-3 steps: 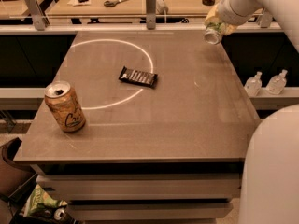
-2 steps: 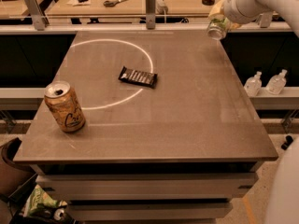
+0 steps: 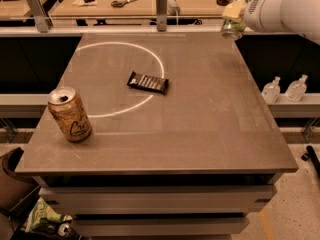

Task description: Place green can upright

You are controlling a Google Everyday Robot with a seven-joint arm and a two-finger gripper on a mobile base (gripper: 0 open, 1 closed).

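Gripper (image 3: pixel 233 12): top right, above table's (image 3: pixel 210 119) far-right corner, clamped on green can (image 3: pixel 231 30).
Green can: in air, approx upright, slight tilt.
Orange can (image 3: pixel 70 115): upright, near-left.
Bar (image 3: pixel 147 82): mid-table, at circle's (image 3: pixel 120 43) right edge.

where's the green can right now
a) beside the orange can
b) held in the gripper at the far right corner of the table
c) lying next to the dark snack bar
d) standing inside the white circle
b: the green can is clamped in the gripper at the far right corner of the table, well away from the orange-tan can and the dark snack bar.
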